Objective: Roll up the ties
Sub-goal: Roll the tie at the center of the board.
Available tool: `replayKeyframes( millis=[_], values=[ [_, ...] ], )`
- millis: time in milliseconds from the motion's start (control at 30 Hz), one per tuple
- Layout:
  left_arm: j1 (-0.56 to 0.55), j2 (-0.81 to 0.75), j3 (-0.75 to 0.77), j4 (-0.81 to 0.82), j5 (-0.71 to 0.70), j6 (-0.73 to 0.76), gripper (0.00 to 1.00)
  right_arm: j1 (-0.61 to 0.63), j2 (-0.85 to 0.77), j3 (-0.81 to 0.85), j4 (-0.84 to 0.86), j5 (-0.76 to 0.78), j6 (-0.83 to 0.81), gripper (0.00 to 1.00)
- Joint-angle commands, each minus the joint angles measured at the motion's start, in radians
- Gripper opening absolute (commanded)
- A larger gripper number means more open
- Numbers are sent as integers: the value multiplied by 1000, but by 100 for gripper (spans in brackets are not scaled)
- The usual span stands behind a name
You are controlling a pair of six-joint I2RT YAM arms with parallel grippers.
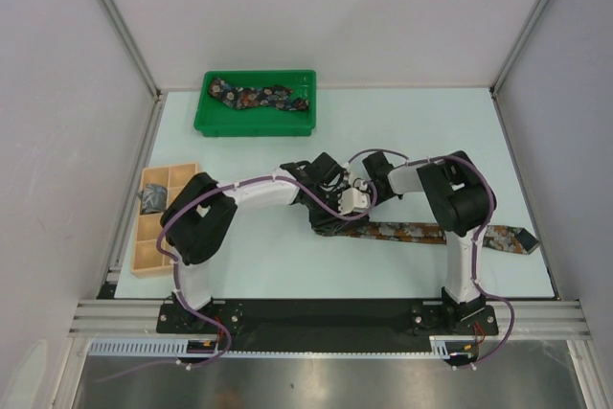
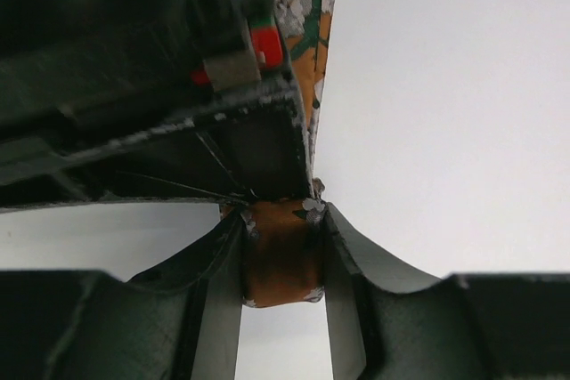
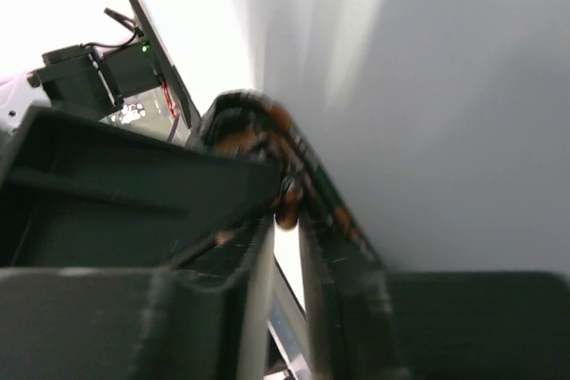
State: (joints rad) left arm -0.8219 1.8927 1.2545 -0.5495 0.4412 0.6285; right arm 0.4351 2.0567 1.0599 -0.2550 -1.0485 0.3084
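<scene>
Worktop [image 1: 287, 275] carrying the rust-brown tie [image 1: 421, 233], laid flat and straight, apparently so it can be rolled from its left end. Left hand [image 2: 283, 216] clamps the small roll, probably against unwinding. Right hand [image 3: 287, 211] is alongside, blurred; whether it grips cannot be told.

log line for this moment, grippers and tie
left gripper: shut on rust-brown tie | right gripper: at tie, grip unclear | tail: flat on table
</scene>
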Motion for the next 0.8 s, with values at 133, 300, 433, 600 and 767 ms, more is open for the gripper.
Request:
replayKeyframes(
  millis=[133,300,433,600,767],
  values=[
    [-25,103,6,-73,-139,68,35,-81,-125,-15,-102,7,-90,35],
    [-25,115,5,-82,-148,80,35,-114,-142,-34,-83,-15,-65,35],
    [-25,117,10,-81,-141,80,35,-90,-135,-49,2,-39,12,36],
    [-25,120,16,-78,-139,80,35,-58,-113,-78,138,-71,109,38],
    [-25,124,17,-79,-127,76,36,-38,-112,-101,203,-85,156,40]
  ],
)
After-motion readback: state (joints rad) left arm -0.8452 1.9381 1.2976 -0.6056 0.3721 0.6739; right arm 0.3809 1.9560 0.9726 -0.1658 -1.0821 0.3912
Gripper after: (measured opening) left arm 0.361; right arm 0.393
